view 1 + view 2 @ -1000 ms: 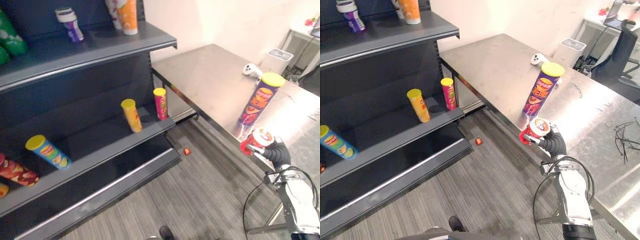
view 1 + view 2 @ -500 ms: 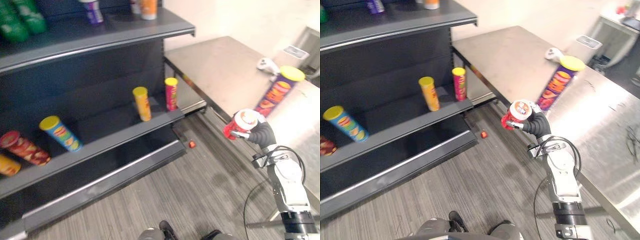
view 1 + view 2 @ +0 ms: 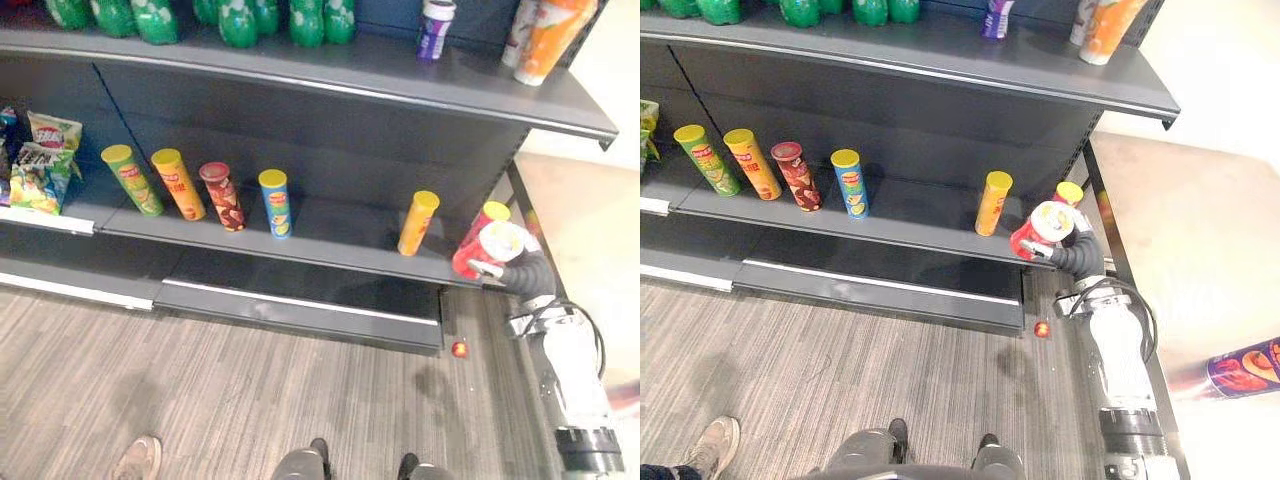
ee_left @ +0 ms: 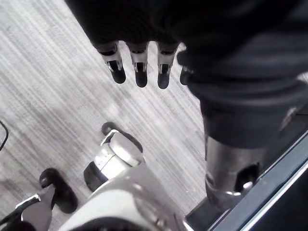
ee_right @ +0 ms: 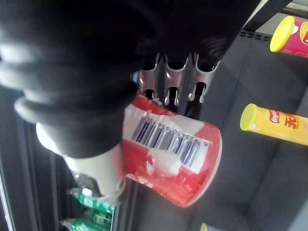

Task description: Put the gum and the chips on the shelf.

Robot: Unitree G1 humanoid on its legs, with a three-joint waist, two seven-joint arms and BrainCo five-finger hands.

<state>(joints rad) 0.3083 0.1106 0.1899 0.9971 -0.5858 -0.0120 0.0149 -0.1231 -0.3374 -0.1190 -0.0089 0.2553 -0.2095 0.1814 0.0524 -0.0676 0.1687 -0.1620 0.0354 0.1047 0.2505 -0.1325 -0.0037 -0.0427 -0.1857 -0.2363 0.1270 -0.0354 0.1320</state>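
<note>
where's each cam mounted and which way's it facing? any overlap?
Left eye view: head, facing down at shelf; right hand, from lower right, grips red gum tub.
Right eye view: same head, slightly offset, same scene.
Left wrist view: left wrist, past open left hand to floor.
Right wrist view: right wrist, past curled fingers to tub, shelf.
Shared: tub and yellow-lidded chip can, eye and right wrist views.

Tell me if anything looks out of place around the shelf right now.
A small red object lies loose on the floor by the shelf's lower right corner, away from the shelved goods. Otherwise, the right hand holds a red container at the shelf's edge.
</note>
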